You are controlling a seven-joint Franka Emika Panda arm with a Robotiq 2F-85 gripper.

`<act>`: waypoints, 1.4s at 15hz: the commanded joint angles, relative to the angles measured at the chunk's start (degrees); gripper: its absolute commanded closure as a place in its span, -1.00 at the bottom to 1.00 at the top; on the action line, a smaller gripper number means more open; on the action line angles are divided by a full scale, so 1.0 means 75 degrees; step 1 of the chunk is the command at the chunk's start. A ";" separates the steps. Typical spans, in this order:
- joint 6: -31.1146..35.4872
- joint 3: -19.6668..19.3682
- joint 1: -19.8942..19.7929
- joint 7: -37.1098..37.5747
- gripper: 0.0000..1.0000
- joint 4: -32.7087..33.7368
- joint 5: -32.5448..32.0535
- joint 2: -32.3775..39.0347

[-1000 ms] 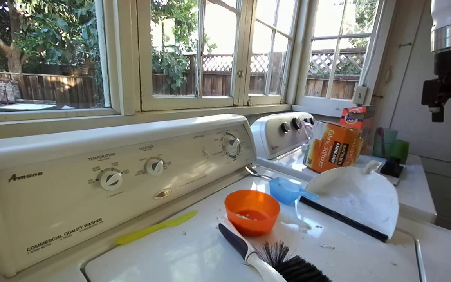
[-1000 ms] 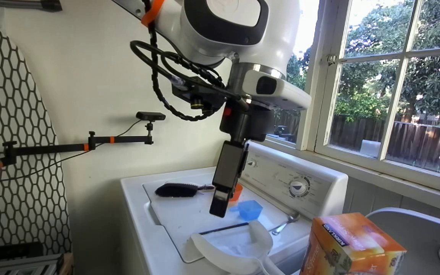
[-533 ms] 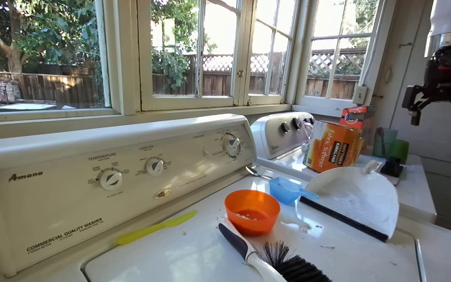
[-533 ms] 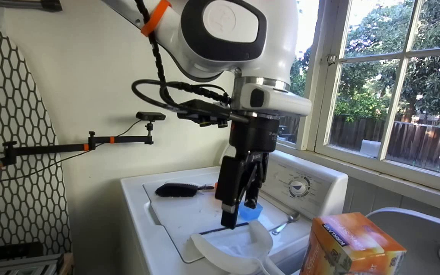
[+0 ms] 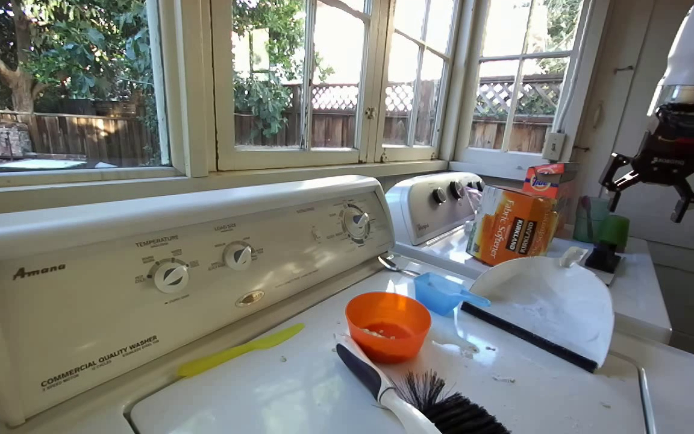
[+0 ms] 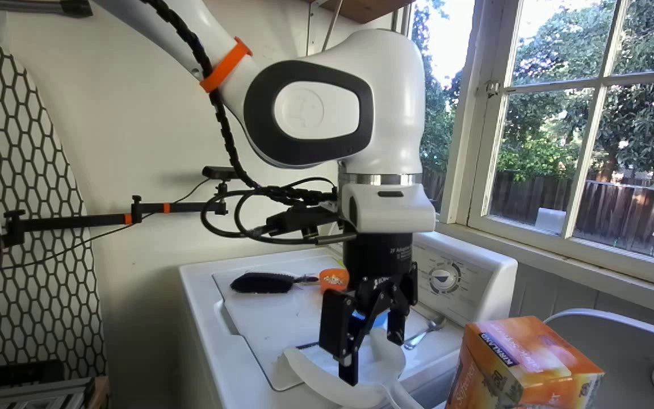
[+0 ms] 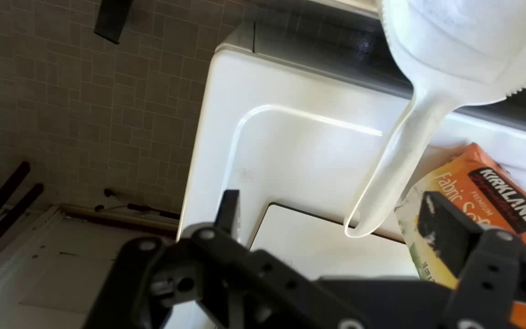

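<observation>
Wrist view is showing a white machine (image 7: 308, 151), standing beside the washer (image 5: 244, 398) and spreading below your gripper (image 7: 334, 205), whose fingers are standing well apart, holding nothing. The dustpan (image 7: 459, 75) is lying nearest, resting on the washer, its handle (image 7: 397, 169) showing below the gap between them. A descent running off-centre could be striking that handle and tipping the pan, scattering its pale residue; one finger is overlapping the softener box (image 7: 496, 201) from here, so sideways drift could be knocking it over. Both machines are gleaming like smooth enamel, the dustpan is curving in cloudy plastic with toothed edges, the box is presenting flat printed cardboard, and the round orange bowl (image 5: 404, 346) is looking thin-walled and glossy, holding pale crumbs.
</observation>
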 commanded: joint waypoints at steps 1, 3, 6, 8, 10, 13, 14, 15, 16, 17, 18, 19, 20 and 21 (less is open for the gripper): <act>0.0912 0.0021 -0.0066 0.0516 -1.00 -0.0398 0.0001 0.0121; 0.1275 0.0019 -0.0054 0.0615 -1.00 -0.0489 0.0022 0.0279; 0.1130 -0.0013 -0.0016 0.0459 -1.00 -0.0381 0.0003 0.0300; 0.1209 -0.0022 -0.0008 0.0473 -1.00 -0.0393 0.0002 0.0382; 0.1385 -0.0021 -0.0040 0.0633 -1.00 -0.0381 -0.0029 0.0443; 0.1752 -0.0088 -0.0027 0.0497 -1.00 -0.0429 0.0120 0.0659; 0.1902 -0.0124 -0.0015 0.0441 -1.00 -0.0443 0.0216 0.0706; 0.2062 -0.0145 -0.0021 0.0444 -1.00 -0.0440 0.0209 0.0773; 0.2408 -0.0167 -0.0025 0.0460 -1.00 -0.0469 0.0188 0.0879; 0.2606 -0.0179 -0.0025 0.0502 -1.00 -0.0445 0.0146 0.1005; 0.2780 -0.0206 0.0006 0.0454 -1.00 -0.0421 0.0234 0.1118; 0.2944 -0.0222 0.0025 0.0452 -1.00 -0.0403 0.0256 0.1231; 0.3071 -0.0237 0.0051 0.0424 -1.00 -0.0379 0.0315 0.1337; 0.3186 -0.0248 0.0088 0.0361 -1.00 -0.0353 0.0429 0.1451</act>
